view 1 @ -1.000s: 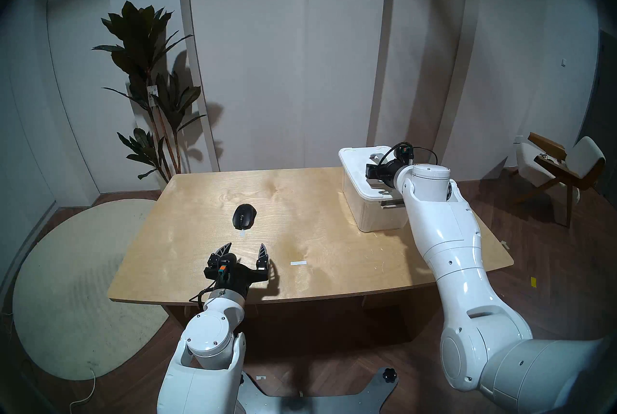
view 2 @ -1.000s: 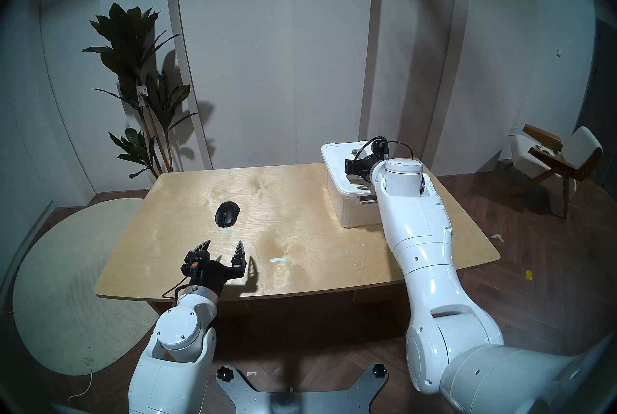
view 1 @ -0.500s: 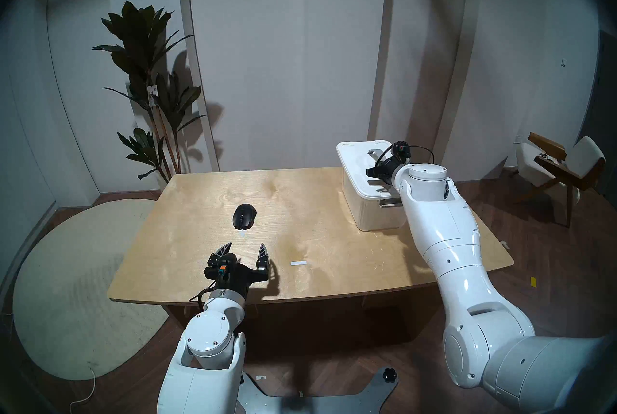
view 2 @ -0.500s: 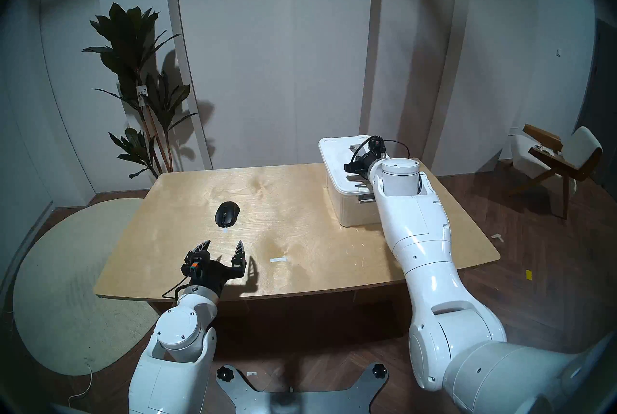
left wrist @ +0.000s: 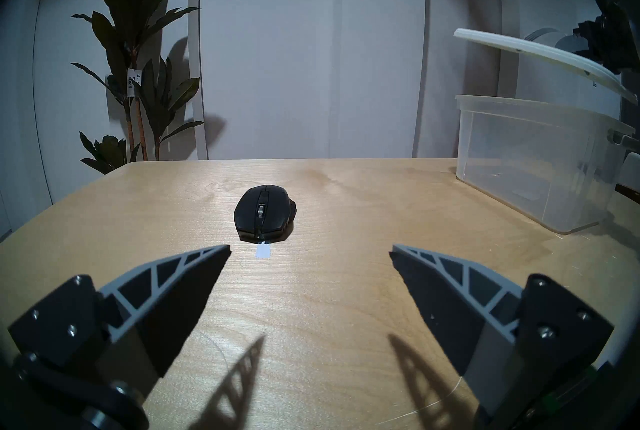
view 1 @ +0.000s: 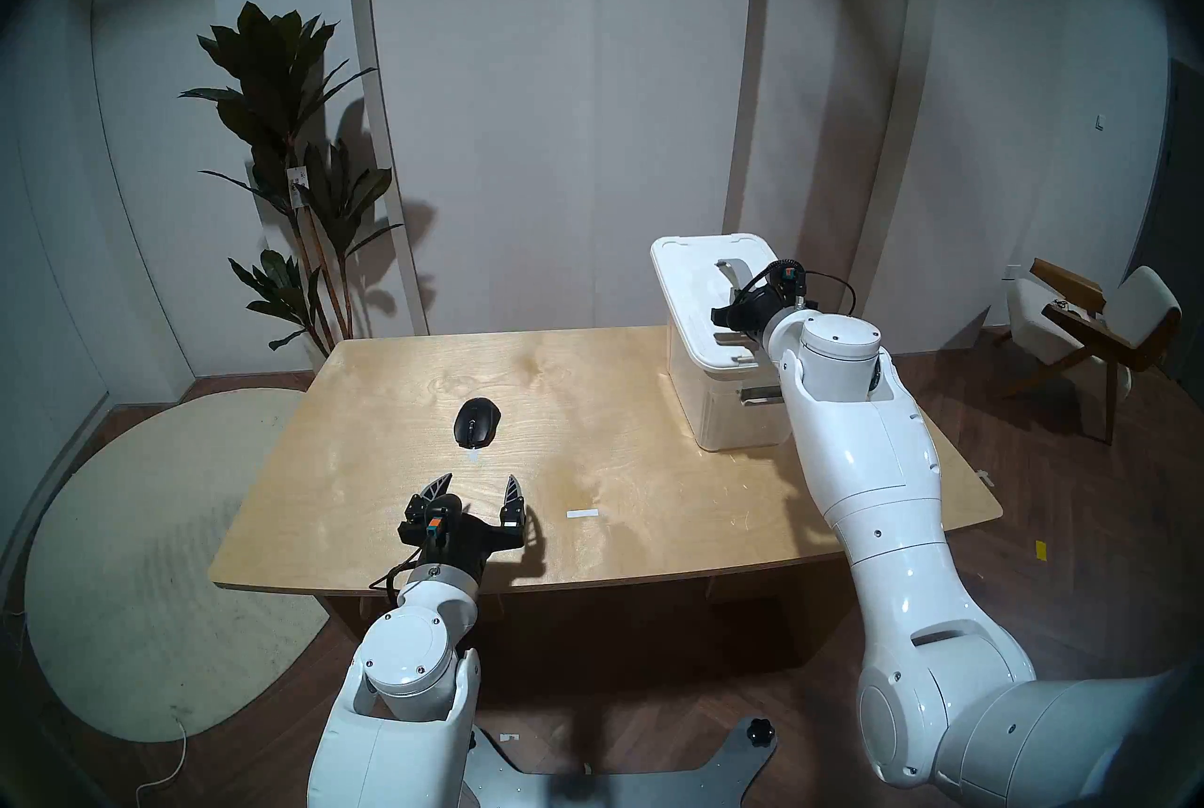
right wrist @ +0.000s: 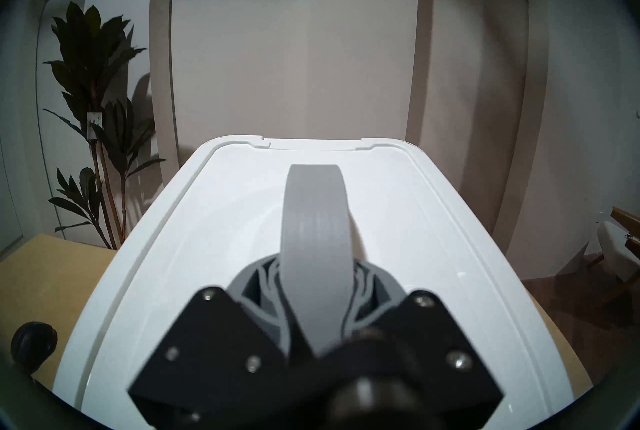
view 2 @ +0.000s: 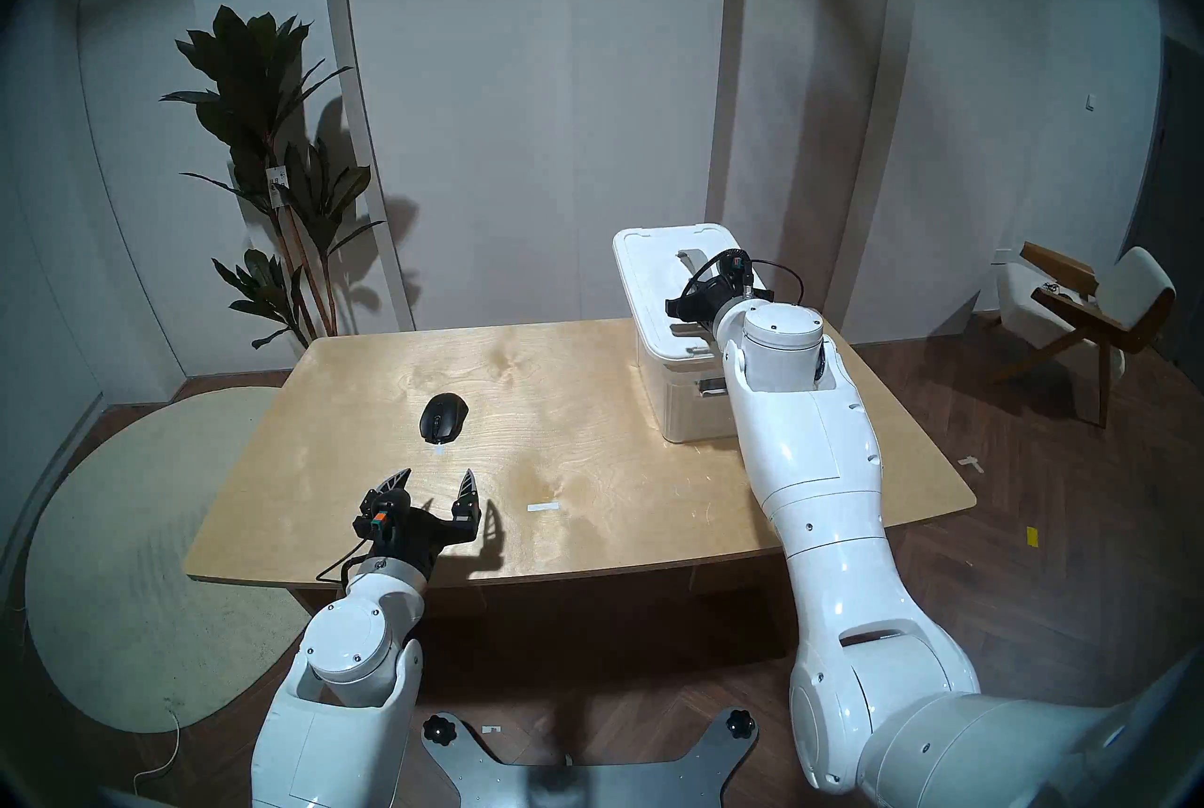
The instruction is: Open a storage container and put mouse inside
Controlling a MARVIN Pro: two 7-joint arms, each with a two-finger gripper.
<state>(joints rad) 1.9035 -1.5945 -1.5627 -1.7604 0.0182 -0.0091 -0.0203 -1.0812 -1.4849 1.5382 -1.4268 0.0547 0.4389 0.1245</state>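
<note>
Right gripper is seen clamped on the grey strap of the white lid, fingers pressed together around it. The lid is held tilted, its far end raised clear of the box, its near end low over the box rim beside the right arm; from the left wrist view a wide gap is seen between lid and box rim. The clear box is stood at the far right of the table, and nothing can be made out inside it. A grey latch is seen at its near end, partly hidden by the arm

The mouse is left on the table, left of centre, well apart from the box, upright, wheel visible, with a small white tag just at its near edge. Left gripper is held low over the near table edge, fingers spread wide, nothing between them, the mouse near in front of it but not touched. A white tape strip is noted on the table to the right of that gripper

A plant is stood behind the table's far left corner, a chair off to the right
</note>
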